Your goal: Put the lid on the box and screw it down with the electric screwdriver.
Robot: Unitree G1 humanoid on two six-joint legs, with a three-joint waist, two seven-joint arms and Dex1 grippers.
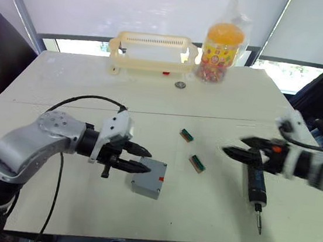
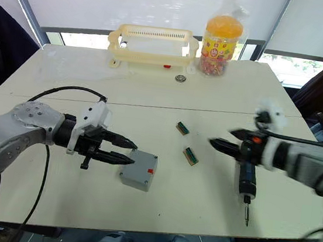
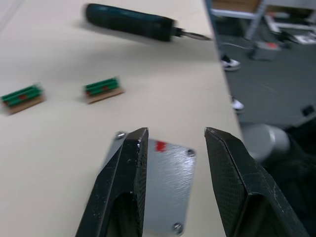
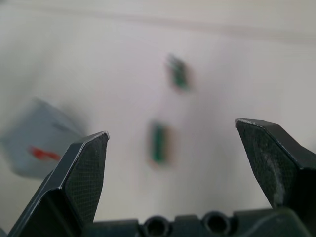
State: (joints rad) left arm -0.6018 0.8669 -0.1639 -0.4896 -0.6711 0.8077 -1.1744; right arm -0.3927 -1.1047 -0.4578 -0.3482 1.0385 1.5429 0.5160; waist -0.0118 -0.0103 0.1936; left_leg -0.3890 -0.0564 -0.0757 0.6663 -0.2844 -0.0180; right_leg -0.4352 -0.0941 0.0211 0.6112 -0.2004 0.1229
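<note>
A cream table (image 1: pixel 65 85) stands before bright windows (image 1: pixel 140 6) with white blinds.

Between my two grippers I see bare table (image 1: pixel 82 96) broken only by two green blocks (image 1: pixel 192 150), lying near the box (image 1: pixel 148 178). My left gripper (image 1: pixel 143 159) crowds the box's left side. The electric screwdriver (image 1: pixel 255 185) lies near the front right edge. The basket (image 1: pixel 152 52) and jar (image 1: pixel 221 45) stand side by side at the far edge.

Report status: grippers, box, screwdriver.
Left gripper open beside lidded box. Right gripper open above electric screwdriver, lying on table. Nothing in the way.
</note>
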